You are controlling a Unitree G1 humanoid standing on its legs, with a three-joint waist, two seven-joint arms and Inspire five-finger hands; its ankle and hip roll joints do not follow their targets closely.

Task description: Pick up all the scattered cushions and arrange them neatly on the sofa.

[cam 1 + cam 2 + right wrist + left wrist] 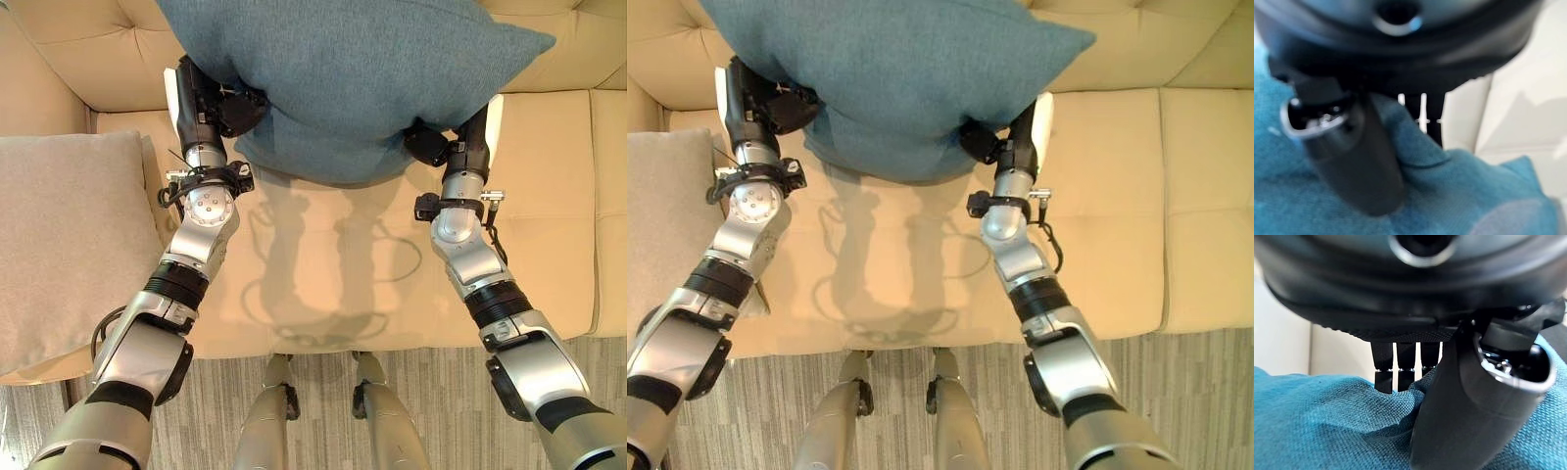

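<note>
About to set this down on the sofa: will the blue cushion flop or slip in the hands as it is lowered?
Probably soft, not stiff: the blue cushion creases where the left hand and right hand pinch it. It likely sags, since its lower edge bulges between them. The woven cloth looks grippy, so slipping seems unlikely.

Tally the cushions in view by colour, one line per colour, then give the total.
Blue cushion, held over the sofa between the left hand and the right hand: 1
Grey cushion, lying at the sofa's left end: 1
Total: 2
</note>
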